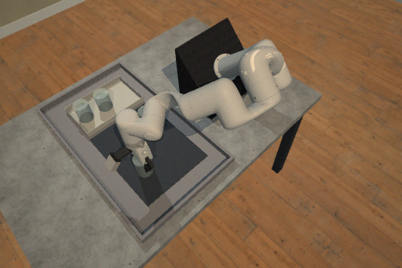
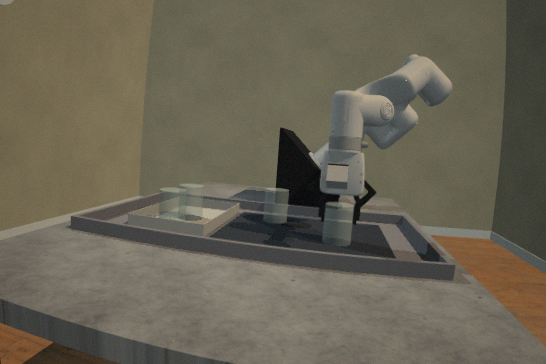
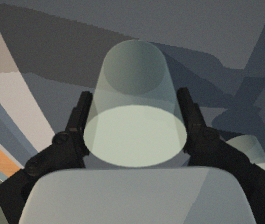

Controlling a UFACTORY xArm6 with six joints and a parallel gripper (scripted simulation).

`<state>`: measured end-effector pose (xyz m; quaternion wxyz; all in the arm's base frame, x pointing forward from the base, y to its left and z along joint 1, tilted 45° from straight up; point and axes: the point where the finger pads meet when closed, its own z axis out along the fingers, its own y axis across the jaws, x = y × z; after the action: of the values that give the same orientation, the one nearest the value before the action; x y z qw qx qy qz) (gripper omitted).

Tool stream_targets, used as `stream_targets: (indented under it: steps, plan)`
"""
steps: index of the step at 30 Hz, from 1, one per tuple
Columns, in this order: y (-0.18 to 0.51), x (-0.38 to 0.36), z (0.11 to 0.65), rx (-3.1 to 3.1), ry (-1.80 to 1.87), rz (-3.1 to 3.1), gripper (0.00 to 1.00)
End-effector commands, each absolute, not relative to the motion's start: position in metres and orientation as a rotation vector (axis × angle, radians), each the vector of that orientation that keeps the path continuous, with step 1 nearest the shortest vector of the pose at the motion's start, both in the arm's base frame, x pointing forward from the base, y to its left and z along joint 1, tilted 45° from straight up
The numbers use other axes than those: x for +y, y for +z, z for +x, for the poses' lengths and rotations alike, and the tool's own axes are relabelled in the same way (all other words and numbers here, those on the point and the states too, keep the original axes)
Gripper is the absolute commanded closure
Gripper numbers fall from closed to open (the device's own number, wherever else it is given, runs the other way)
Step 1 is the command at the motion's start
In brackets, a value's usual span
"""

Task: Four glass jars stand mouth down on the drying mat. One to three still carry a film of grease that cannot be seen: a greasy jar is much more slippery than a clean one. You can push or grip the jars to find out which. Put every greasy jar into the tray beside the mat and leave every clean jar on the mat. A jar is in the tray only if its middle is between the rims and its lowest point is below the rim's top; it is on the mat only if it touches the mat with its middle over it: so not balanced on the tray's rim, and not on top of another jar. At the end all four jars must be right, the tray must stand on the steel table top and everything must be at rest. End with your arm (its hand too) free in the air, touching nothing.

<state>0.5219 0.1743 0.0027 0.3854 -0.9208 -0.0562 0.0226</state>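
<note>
My gripper (image 1: 143, 166) (image 2: 339, 216) (image 3: 135, 102) points down with its fingers against both sides of a pale glass jar (image 1: 138, 169) (image 2: 337, 228) (image 3: 135, 135), shut on it. This jar stands upright on the dark mat (image 1: 184, 157) (image 2: 375, 240). A second jar (image 2: 276, 206) (image 3: 245, 146) stands farther back on the mat, near the tray, mostly hidden by the arm in the top view. Two more jars (image 1: 84, 112) (image 1: 103, 100) stand side by side in the cream tray (image 1: 125, 95) (image 2: 167, 224). Grease cannot be seen on any jar.
A raised grey border (image 1: 88, 173) (image 2: 250, 250) surrounds the mat and tray on the steel table top (image 1: 33, 157) (image 2: 200, 284). A black wedge-shaped block (image 1: 206, 58) (image 2: 295, 169) stands behind, by the arm's base. The arm reaches over the back jar.
</note>
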Motion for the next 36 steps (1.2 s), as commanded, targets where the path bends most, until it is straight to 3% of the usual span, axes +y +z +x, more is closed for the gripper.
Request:
stream_targets:
  steps: [1,36]
  plan:
    - [0.004,0.173,0.523,-0.142,0.053,-2.346,1.0]
    - [0.052,0.125,0.529,-0.142,0.053,-2.346,1.0]
